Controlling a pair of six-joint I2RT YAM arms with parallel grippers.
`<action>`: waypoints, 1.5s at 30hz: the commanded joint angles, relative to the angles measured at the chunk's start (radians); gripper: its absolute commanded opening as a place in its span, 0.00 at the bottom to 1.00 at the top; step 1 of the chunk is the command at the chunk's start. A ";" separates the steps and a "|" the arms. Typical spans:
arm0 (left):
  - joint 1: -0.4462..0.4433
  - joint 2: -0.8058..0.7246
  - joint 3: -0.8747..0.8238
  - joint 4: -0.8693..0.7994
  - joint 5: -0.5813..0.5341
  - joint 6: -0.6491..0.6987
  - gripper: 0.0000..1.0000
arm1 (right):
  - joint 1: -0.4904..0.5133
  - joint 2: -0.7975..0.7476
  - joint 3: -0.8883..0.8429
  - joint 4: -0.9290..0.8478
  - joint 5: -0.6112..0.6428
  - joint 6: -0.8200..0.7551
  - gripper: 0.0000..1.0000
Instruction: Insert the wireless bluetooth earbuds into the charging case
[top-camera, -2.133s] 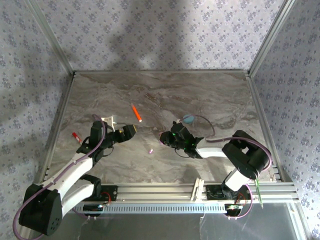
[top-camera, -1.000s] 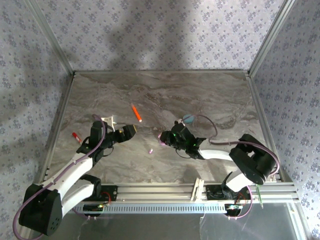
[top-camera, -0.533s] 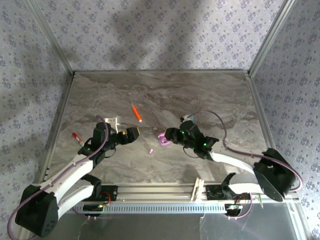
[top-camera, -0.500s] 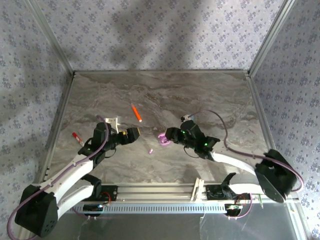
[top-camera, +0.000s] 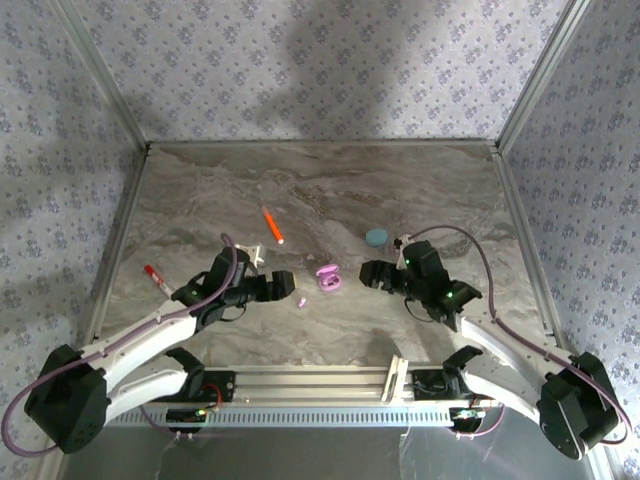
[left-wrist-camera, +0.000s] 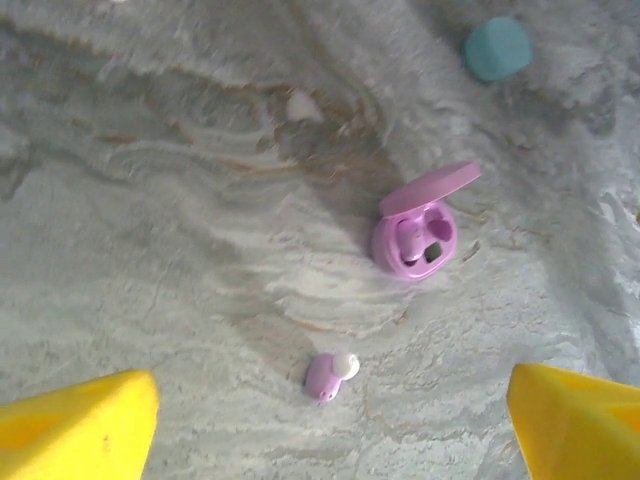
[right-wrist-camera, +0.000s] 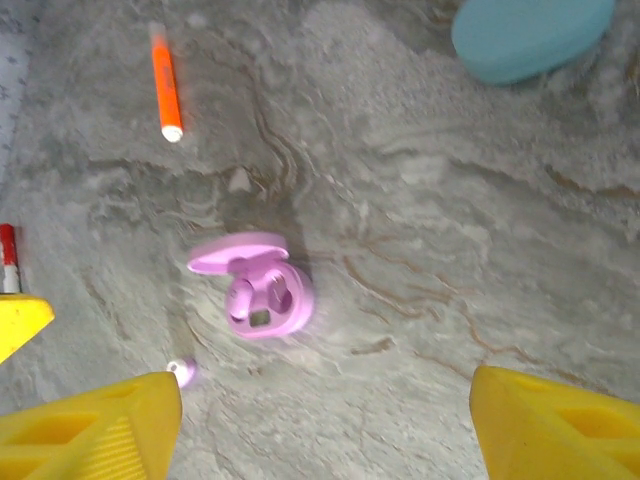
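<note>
An open pink charging case (top-camera: 328, 277) (left-wrist-camera: 415, 240) (right-wrist-camera: 262, 295) rests on the marble table, lid up. I cannot tell how many buds sit inside it. One pink earbud (top-camera: 301, 300) (left-wrist-camera: 330, 375) (right-wrist-camera: 183, 372) lies loose on the table, down and left of the case. My left gripper (top-camera: 283, 285) (left-wrist-camera: 330, 440) hovers just left of that bud, open, its yellow fingertips (left-wrist-camera: 75, 425) spread to either side of it without touching. Right of the case, my right gripper (top-camera: 368, 272) (right-wrist-camera: 325, 430) is open and holds nothing.
A shut cyan oval case (top-camera: 376, 237) (left-wrist-camera: 497, 48) (right-wrist-camera: 530, 30) lies behind the right gripper. An orange pen-like stick (top-camera: 272, 226) (right-wrist-camera: 165, 85) lies at centre left. A red-tipped pen (top-camera: 155, 278) lies near the table's left edge (top-camera: 122, 235).
The right gripper opened, left the pink case on the table and drew back to the right. The left arm moved right and nearer, over the loose pink earbud.
</note>
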 joint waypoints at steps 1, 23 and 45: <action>-0.004 0.065 0.086 -0.084 0.013 0.013 0.67 | -0.008 0.018 -0.019 -0.021 -0.078 -0.038 0.77; -0.132 0.494 0.313 -0.134 0.006 0.061 0.00 | -0.087 0.055 0.001 -0.168 -0.084 -0.132 0.74; -0.234 0.511 0.299 -0.101 -0.029 -0.024 0.00 | -0.109 0.060 -0.018 -0.168 -0.105 -0.141 0.74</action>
